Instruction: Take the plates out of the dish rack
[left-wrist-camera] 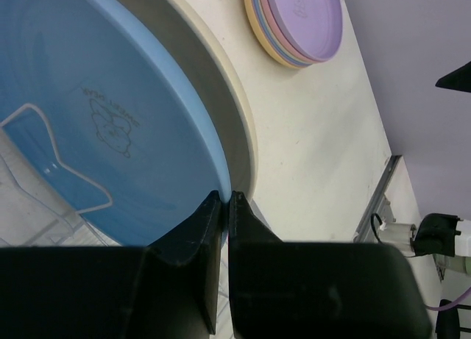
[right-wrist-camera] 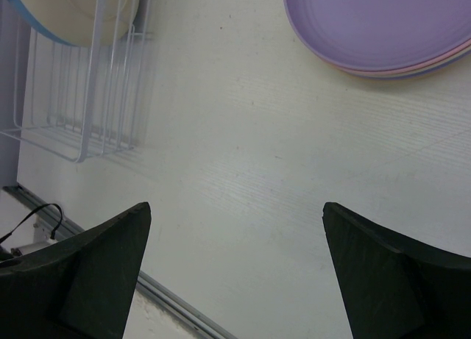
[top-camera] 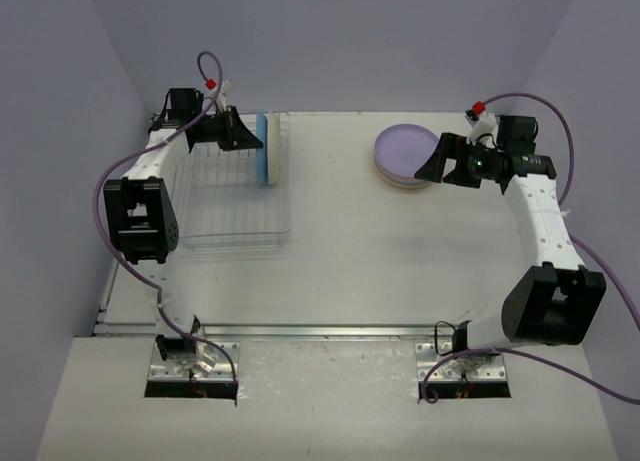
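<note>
The wire dish rack (top-camera: 235, 196) stands at the table's left. Two plates stand on edge at its far end: a blue plate (top-camera: 263, 149) and a cream plate (top-camera: 272, 149) just right of it. My left gripper (top-camera: 248, 136) is shut on the blue plate's rim; in the left wrist view the fingertips (left-wrist-camera: 213, 204) pinch the blue plate (left-wrist-camera: 103, 111), with the cream plate (left-wrist-camera: 239, 133) behind it. A stack of plates with a lavender one on top (top-camera: 406, 153) lies flat at the back right. My right gripper (top-camera: 432, 163) is open and empty beside that stack (right-wrist-camera: 383, 30).
The rack's near part holds no plates; its wires show in the right wrist view (right-wrist-camera: 81, 96). A metal rail (top-camera: 320, 331) runs along the table's near edge. Purple walls close in the left, back and right sides.
</note>
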You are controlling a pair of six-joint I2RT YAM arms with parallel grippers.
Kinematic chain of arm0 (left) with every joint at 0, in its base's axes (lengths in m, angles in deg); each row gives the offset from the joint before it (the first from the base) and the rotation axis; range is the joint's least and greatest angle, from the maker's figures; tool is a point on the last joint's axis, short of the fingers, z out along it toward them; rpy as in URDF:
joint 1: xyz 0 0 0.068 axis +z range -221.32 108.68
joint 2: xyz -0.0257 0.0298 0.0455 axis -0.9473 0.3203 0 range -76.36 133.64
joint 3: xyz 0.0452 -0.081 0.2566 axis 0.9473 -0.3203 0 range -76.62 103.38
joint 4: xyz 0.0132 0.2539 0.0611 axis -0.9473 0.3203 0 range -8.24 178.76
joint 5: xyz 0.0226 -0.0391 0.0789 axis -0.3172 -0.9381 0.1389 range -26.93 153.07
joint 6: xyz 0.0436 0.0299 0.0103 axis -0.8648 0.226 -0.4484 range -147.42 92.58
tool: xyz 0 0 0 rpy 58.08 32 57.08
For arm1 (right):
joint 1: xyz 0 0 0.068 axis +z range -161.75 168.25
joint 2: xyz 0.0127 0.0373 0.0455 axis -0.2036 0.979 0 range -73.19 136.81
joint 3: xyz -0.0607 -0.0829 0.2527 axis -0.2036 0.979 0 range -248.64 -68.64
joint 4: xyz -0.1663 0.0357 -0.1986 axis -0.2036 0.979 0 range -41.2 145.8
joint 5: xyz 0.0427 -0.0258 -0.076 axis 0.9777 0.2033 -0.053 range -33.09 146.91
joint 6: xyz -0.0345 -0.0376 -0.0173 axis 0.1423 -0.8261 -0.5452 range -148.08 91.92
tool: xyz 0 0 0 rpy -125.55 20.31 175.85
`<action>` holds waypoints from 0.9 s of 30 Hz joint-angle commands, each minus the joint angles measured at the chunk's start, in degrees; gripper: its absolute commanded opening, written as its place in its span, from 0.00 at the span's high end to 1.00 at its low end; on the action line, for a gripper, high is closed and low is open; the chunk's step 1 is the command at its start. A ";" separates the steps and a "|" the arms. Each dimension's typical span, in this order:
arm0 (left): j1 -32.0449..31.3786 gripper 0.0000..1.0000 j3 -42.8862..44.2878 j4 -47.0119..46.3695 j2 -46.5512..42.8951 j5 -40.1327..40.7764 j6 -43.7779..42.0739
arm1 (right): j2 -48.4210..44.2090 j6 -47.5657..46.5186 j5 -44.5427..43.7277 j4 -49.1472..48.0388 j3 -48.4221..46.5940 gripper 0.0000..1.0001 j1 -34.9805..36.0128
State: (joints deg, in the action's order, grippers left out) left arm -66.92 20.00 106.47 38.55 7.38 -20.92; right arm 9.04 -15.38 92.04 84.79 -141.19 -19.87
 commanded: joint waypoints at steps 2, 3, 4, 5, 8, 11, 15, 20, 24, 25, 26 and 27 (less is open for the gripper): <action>-0.49 1.00 5.54 -3.75 -1.82 -3.10 2.56 | -0.51 0.31 1.20 -2.02 -0.48 0.01 -0.05; -0.45 1.00 5.97 -3.83 -1.97 -3.36 2.64 | -0.59 0.31 1.16 -1.98 -0.48 0.01 -0.09; -0.36 1.00 6.63 -3.86 -2.04 -3.69 2.82 | -0.66 0.29 1.12 -1.96 -0.48 0.01 -0.12; -0.14 1.00 7.59 -3.80 -2.20 -4.44 3.25 | -0.82 0.24 1.01 -1.91 -0.48 0.01 -0.07; 0.44 1.00 8.66 -5.14 -2.77 -7.80 5.35 | -1.06 0.26 1.05 -1.98 -0.33 0.01 -0.05; 1.35 1.00 7.89 -9.99 -3.99 -12.25 9.98 | -1.03 0.35 1.25 -1.98 -0.31 0.01 -0.05; 2.16 1.00 6.13 -19.39 -6.16 -16.29 18.86 | -0.87 0.41 1.44 -2.07 -0.51 0.01 -0.05; 2.54 1.00 8.42 -26.59 -8.85 -19.02 26.38 | -1.03 0.66 1.62 -1.98 -1.01 0.01 -0.05; 2.62 1.00 10.32 -26.24 -10.56 -19.53 26.31 | -1.11 0.84 1.78 -1.99 -1.10 0.01 -0.05; 2.55 1.00 11.55 -25.16 -11.23 -19.38 24.19 | -1.27 0.84 1.78 -1.98 -1.18 0.01 -0.13; 2.54 1.00 12.45 -20.82 -11.50 -19.22 22.63 | -1.29 0.84 1.71 -1.98 -1.19 0.01 -0.07; 2.48 1.00 13.23 -18.31 -11.98 -18.64 19.54 | -1.35 0.84 1.63 -1.92 -1.31 0.01 -0.05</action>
State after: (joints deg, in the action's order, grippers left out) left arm -64.49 28.37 86.32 31.79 -8.96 2.91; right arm 9.04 -14.96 92.61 84.79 -141.19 -19.87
